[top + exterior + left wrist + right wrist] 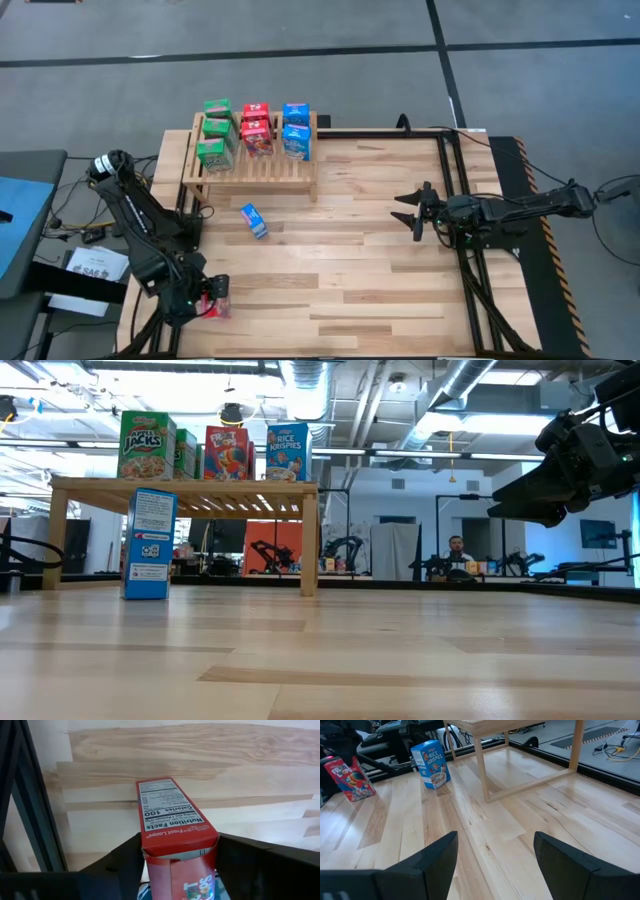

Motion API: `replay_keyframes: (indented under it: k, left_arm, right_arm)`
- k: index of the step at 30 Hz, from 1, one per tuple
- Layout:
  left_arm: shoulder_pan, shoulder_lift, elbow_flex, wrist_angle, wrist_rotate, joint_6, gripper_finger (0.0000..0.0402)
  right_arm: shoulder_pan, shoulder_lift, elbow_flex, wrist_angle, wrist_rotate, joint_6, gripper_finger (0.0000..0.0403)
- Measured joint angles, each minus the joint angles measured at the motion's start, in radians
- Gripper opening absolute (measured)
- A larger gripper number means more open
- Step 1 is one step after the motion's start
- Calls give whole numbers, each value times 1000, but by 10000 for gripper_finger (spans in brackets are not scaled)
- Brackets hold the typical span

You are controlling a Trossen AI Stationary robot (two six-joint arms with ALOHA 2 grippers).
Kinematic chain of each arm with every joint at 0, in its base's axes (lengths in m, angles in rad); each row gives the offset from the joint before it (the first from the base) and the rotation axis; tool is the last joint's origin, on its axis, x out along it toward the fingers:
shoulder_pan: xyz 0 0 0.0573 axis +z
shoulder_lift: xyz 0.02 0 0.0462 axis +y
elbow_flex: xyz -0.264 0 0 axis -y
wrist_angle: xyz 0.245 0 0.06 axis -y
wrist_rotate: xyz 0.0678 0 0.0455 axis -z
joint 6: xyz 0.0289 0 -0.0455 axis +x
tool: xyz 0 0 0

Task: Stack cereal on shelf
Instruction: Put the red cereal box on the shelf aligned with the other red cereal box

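the left claw (177,857) was clamped on the broad faces of a red cereal box (172,820) at the table's (380,280) near-left corner; light, thin cardboard, so it probably dents if squeezed hard.

red box (176,840) bottom cut off by frame edge, rear shelf (250,168) boxes overlapping, labels unreadable

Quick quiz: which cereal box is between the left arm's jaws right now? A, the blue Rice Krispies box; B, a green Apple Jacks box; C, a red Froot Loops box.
C: the left wrist view shows the left gripper with its jaws at both sides of the red Froot Loops box, while the blue Rice Krispies box stands apart on the table.
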Motion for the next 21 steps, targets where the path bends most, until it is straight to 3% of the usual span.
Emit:
replay_keyframes:
  k: [8, 21]
  left_arm:
    - [4, 0, -1, -1, -14, 26, 157]
    - [42, -36, -1, -18, -21, 187, 152]
  right_arm:
    - [0, 0, 0, 0, 0, 0, 286]
    - [0, 0, 0, 0, 0, 0, 286]
